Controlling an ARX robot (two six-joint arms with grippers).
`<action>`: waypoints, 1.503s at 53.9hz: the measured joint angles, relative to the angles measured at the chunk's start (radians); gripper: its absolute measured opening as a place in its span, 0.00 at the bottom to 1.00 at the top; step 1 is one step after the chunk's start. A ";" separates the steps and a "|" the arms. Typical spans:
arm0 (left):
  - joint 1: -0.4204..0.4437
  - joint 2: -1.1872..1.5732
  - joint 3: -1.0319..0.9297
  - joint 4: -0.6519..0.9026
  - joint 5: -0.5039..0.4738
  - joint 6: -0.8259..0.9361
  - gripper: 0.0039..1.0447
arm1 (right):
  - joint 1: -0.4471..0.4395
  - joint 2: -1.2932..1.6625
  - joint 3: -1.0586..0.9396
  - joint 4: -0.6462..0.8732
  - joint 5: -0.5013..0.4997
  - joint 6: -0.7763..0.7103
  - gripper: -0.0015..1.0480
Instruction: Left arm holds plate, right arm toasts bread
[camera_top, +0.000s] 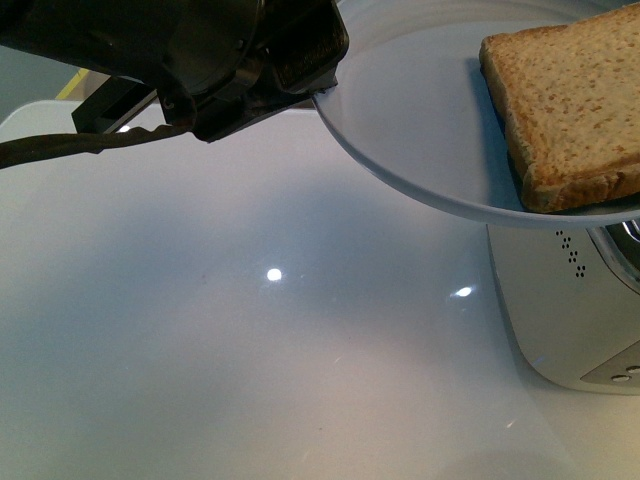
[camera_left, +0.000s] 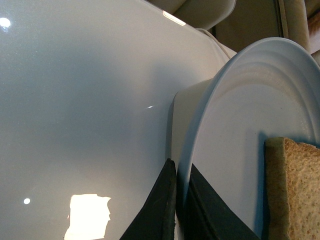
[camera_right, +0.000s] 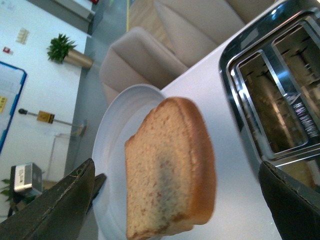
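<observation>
My left gripper (camera_top: 325, 85) is shut on the rim of the pale plate (camera_top: 420, 110), holding it tilted above the white table. In the left wrist view its two black fingers (camera_left: 160, 210) pinch the plate's edge (camera_left: 240, 130) from both sides. One slice of brown bread (camera_top: 570, 100) lies on the plate's far side, also seen as bread (camera_left: 295, 190). My right gripper (camera_right: 176, 167) is open and wide. Its fingers (camera_right: 55, 205) stand on either side of the bread (camera_right: 170, 170) without touching it, over the plate (camera_right: 115, 125).
A silver two-slot toaster (camera_right: 275, 95) stands next to the plate, slots empty; its white side (camera_top: 570, 320) shows under the plate's rim. The glossy white table (camera_top: 250, 330) spreads in front. Beige chairs (camera_right: 135, 60) stand beyond the table edge.
</observation>
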 joint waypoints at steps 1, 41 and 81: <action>0.000 0.000 0.000 0.000 0.000 0.000 0.03 | 0.011 0.005 -0.001 0.006 0.003 0.013 0.92; 0.000 0.000 0.000 0.000 0.000 0.000 0.03 | 0.133 0.153 -0.027 0.128 0.028 0.187 0.91; 0.000 0.000 0.000 0.000 0.000 -0.007 0.03 | 0.109 0.130 0.018 0.116 0.003 0.183 0.03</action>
